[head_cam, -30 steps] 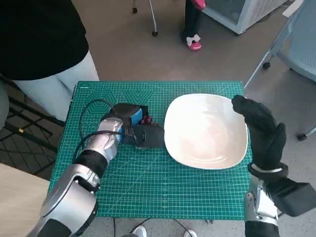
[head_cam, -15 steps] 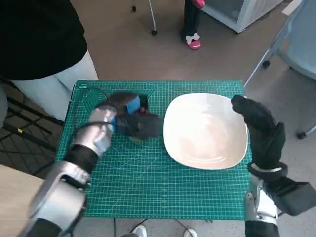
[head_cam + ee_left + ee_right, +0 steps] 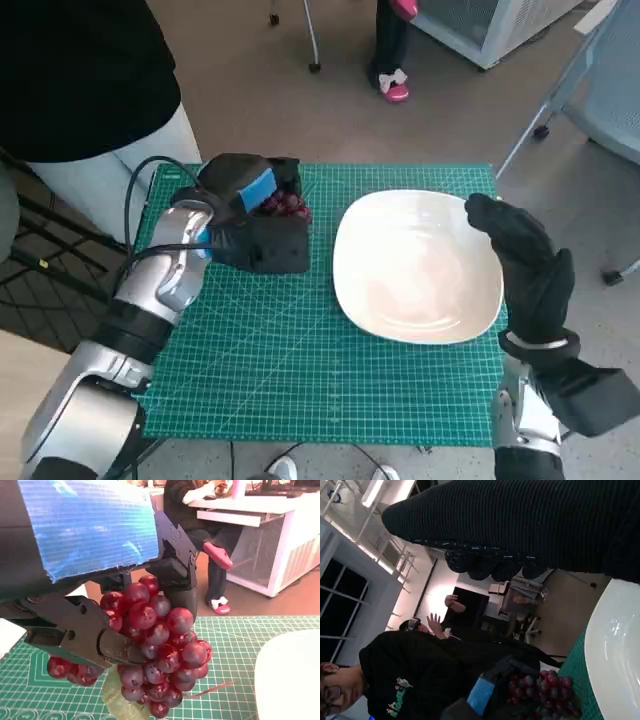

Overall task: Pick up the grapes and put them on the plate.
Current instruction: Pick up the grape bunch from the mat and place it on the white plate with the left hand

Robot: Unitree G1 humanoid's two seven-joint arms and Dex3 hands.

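Grapes (image 3: 155, 645): one dark red bunch, gripped in the left hand (image 3: 255, 225), black fingers (image 3: 90, 637) closed round the upper part of the cluster. The lower grapes hang free below the fingers, with a pale green leaf (image 3: 120, 702) and a thin stem end showing under them. In the head view only a small patch of red shows beside the blue tape; whether the bunch touches the mat cannot be told there. In the left wrist view it appears clear of the mat.

Bunch sits over the far left part of the green cutting mat (image 3: 300, 380), left of the plate (image 3: 415, 270) and apart from it. Plate is white, rounded-square, on the right half of the mat, nothing on it.

Right hand (image 3: 525, 265) in its knitted glove hovers well above the table by the plate's right rim, holding nothing.

Surroundings: a person in a black top and pale trousers (image 3: 90, 110) stands just off the mat's far left corner. Beyond the table, a foot in a pink shoe (image 3: 392, 88) on the floor, and a chair leg with castors (image 3: 535, 125) to the far right.

Right wrist view: shows the grapes and taped hand from the plate side, the plate's rim, and the person behind. Left wrist view alone shows the leaf, plus a seated person at a white desk (image 3: 250, 505).
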